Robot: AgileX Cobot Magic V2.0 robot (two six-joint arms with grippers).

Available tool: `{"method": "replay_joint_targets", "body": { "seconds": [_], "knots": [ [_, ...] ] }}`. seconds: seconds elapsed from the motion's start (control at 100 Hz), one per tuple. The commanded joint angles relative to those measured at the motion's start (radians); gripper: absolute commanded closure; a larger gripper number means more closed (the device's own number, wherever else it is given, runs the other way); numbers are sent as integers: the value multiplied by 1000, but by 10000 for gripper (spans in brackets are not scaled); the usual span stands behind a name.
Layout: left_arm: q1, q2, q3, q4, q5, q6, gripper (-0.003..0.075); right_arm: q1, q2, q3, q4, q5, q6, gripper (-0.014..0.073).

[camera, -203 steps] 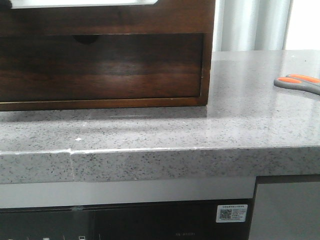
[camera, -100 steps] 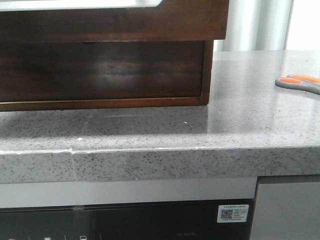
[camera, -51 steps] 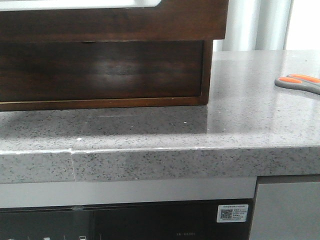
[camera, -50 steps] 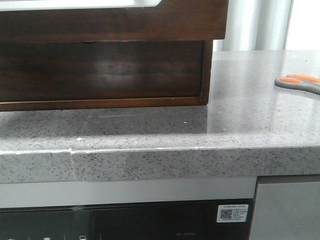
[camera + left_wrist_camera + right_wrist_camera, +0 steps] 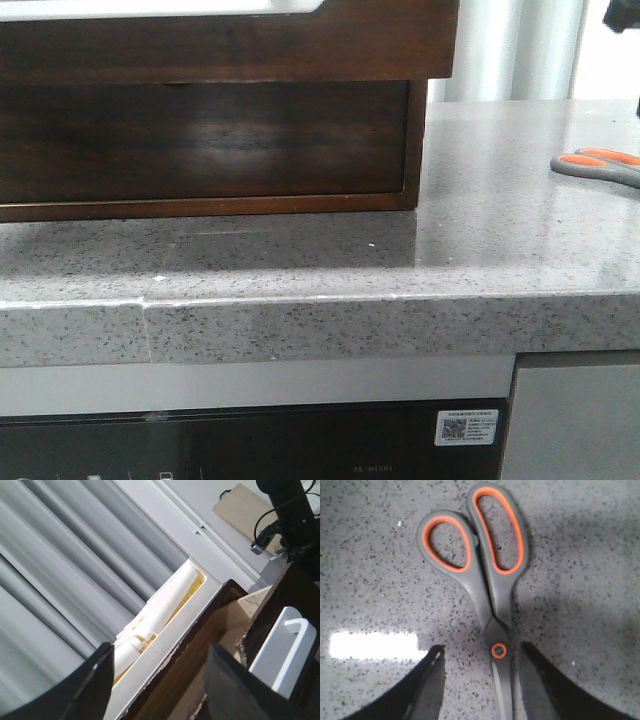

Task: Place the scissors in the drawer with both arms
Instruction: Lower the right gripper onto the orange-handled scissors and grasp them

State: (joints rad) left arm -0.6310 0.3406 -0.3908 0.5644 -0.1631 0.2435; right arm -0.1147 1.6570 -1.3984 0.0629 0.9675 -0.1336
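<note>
Front view: wooden box at the left of the worktop, scissors at its right edge, pick-up not yet made.

The drawer (image 5: pixel 200 140) is seen at the left, near the front edge of the worktop (image 5: pixel 480 250). The left gripper (image 5: pixel 157 682) is held wide apart and empty above the box. The scissors (image 5: pixel 487 587) lie flat, closed, near the right edge; the right gripper (image 5: pixel 480 680) is spread wide, its fingers straddling the blades just below the pivot. A slip is judged possible, since the flat blades offer little to grip.
</note>
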Motion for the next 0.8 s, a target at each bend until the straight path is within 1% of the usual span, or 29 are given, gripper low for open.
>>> {"method": "replay_joint_targets", "body": {
  "seconds": [0.0,0.27,0.59,0.64,0.69,0.79],
  "knots": [
    [-8,8,-30,-21,-54,-14,363,0,-11,-39,-14,-22,-16,333],
    [-8,8,-30,-21,-54,-14,363,0,73,-40,-14,-34,-22,333],
    [-8,8,-30,-21,-46,-14,363,0,122,-40,-14,-24,-23,341],
    [-8,8,-30,-21,-46,-14,363,0,122,-40,-14,-24,-23,377],
    [-8,8,-30,-21,-46,-14,363,0,122,-40,-14,-24,-23,452],
    [-8,8,-30,-21,-46,-14,363,0,115,-40,-14,-22,-23,672]
  ]
}}
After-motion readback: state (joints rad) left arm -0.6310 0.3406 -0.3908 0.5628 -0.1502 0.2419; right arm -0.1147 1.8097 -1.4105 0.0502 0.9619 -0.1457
